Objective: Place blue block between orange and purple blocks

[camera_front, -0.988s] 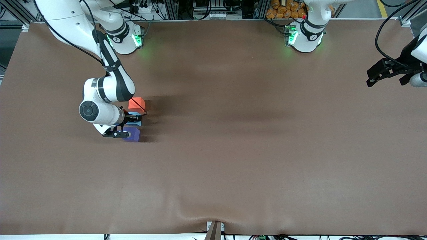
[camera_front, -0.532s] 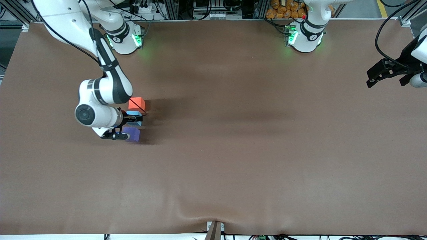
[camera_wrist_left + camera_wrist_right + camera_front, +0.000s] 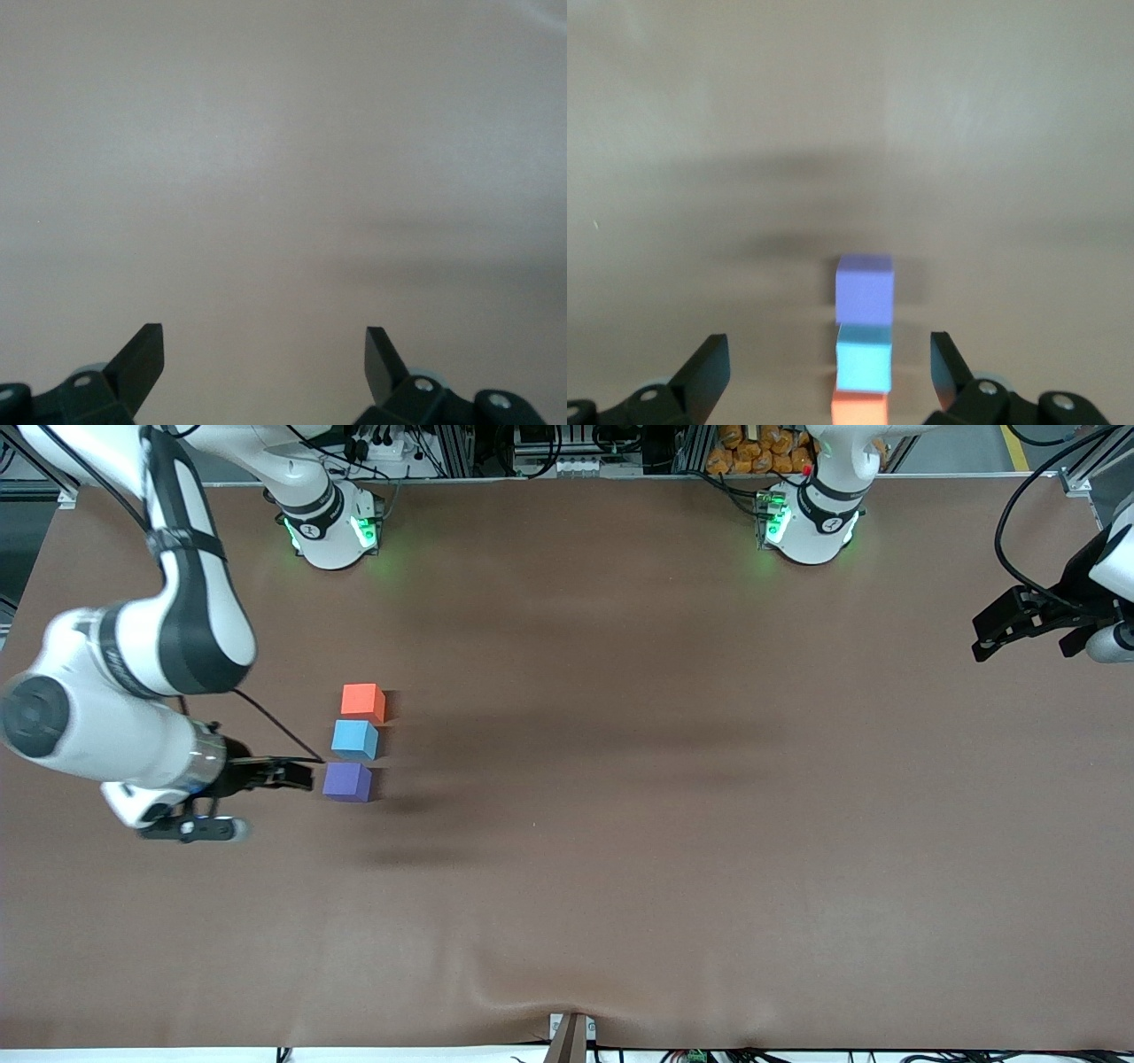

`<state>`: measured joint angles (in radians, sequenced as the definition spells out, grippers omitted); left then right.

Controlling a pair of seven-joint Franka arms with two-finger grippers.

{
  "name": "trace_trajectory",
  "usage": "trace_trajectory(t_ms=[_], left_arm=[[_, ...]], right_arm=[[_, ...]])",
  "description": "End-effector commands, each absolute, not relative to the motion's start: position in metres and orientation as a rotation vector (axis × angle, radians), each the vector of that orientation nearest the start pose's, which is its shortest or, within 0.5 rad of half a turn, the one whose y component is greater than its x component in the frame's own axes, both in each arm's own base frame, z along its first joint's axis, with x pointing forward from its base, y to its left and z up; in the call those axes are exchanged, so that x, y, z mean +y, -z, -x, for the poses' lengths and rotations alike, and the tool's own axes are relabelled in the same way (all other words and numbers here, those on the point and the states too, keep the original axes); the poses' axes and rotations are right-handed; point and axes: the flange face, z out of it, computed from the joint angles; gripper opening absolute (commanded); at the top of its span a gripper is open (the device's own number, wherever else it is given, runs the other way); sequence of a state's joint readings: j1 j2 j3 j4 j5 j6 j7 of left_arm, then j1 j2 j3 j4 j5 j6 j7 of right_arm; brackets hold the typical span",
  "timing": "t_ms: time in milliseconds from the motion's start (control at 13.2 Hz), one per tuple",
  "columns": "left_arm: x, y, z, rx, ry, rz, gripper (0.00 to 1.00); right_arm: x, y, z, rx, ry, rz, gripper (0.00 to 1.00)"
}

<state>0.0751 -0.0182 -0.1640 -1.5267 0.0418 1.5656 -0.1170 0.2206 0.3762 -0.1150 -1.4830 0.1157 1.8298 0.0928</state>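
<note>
Three cubes stand in a close row on the brown table. The orange block (image 3: pixel 363 701) is farthest from the front camera, the blue block (image 3: pixel 354 740) is in the middle, and the purple block (image 3: pixel 347 781) is nearest. My right gripper (image 3: pixel 297 774) hangs open and empty above the table beside the row, toward the right arm's end. The right wrist view looks down on the purple block (image 3: pixel 865 288), blue block (image 3: pixel 863 359) and orange block (image 3: pixel 859 409), with the right gripper (image 3: pixel 827 345) spread wide above them. My left gripper (image 3: pixel 982 638) waits open at the left arm's end, empty in its own view (image 3: pixel 263 335).
The brown table cover (image 3: pixel 620 824) has a small wrinkle at its near edge by a bracket (image 3: pixel 570 1036). Both arm bases (image 3: pixel 330 527) (image 3: pixel 808 522) stand along the edge farthest from the front camera.
My right gripper opened, let go of the blue block between the other two, then rose and pulled back toward the right arm's end. The left arm has not moved.
</note>
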Motion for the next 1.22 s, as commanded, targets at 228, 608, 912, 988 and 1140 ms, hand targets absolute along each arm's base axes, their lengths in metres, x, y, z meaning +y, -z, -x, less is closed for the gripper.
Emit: trace_trajectory(t_ms=[228, 608, 912, 988, 1140], left_arm=[[-0.048, -0.652, -0.549, -0.023, 0.103, 3.092, 1.00], [-0.047, -0.648, -0.552, -0.021, 0.093, 3.093, 1.00], [-0.046, -0.650, -0.552, -0.018, 0.098, 3.091, 1.00], [-0.047, -0.649, -0.551, -0.016, 0.093, 3.092, 1.00], [-0.047, -0.650, -0.552, -0.023, 0.096, 3.091, 1.00]], right_arm=[[0.019, -0.565, -0.669, 0.114, 0.007, 3.144, 1.00], [-0.008, -0.675, -0.598, 0.160, -0.010, 3.113, 1.00], [-0.017, -0.682, -0.563, 0.166, -0.023, 3.110, 1.00], [-0.022, -0.678, -0.556, 0.178, 0.000, 3.105, 1.00], [-0.022, -0.676, -0.548, 0.173, 0.002, 3.104, 1.00]])
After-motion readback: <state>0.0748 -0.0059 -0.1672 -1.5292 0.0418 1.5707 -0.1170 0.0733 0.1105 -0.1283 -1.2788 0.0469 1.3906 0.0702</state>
